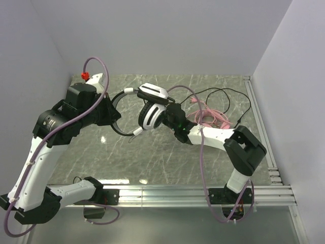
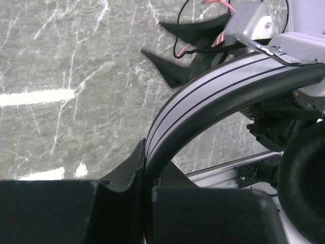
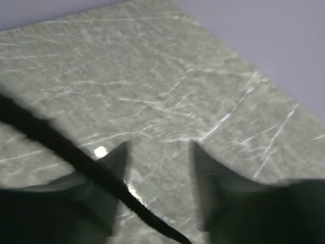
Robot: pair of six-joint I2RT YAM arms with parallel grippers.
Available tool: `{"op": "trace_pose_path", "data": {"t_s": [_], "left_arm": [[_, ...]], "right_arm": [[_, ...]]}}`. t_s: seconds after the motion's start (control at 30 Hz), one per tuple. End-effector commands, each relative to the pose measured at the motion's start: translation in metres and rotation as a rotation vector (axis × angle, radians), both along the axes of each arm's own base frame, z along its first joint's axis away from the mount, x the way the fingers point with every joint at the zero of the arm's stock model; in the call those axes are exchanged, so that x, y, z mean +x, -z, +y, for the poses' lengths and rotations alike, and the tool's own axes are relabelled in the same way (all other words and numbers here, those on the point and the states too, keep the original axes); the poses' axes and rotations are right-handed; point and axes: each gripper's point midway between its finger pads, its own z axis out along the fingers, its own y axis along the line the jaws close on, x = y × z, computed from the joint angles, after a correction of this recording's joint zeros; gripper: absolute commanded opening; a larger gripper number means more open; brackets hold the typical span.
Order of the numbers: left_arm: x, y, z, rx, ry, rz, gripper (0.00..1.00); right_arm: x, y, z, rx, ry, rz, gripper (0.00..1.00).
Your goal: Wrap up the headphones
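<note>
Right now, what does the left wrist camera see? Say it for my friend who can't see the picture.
The left gripper is shut on the grey, curved band of the headphones, which arches up to the right. Their black ear pad fills the lower right corner, with a green marbled table behind.

Top external: high above the counter [image 1: 152,157], looking down on all of it.
Left wrist, right wrist: close above the same counter, angled down.
</note>
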Motion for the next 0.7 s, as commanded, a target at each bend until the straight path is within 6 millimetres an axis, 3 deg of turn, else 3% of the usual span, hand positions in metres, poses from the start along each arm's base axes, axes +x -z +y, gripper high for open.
{"op": "trace_pose_path", "data": {"t_s": [0.0, 0.07, 0.1, 0.23, 0.37, 0.67], "left_arm": [[0.005, -0.037, -0.002, -0.075, -0.013, -0.11, 0.0], [0.004, -0.038, -0.002, -0.075, -0.011, -0.112, 0.0], [0.005, -0.037, -0.002, -0.073, -0.01, -0.112, 0.0], [0.01, -0.034, -0.005, -0.075, -0.01, -0.114, 0.0], [0.014, -0.032, -0.014, -0.1, 0.011, -0.115, 0.0], [0.022, -0.031, -0.018, -0.117, -0.004, -0.129, 0.0]], "right_arm": [[0.008, -0.021, 0.013, 0.026, -0.033, -0.032, 0.51], [0.008, -0.018, 0.017, 0.016, -0.048, -0.019, 0.31], [0.008, -0.018, 0.018, 0.016, -0.054, -0.012, 0.02], [-0.01, -0.017, 0.012, 0.061, -0.09, 0.032, 0.0], [-0.044, -0.005, 0.007, 0.063, -0.181, 0.107, 0.0], [-0.137, 0.007, 0.016, 0.147, -0.464, 0.37, 0.0]]}}
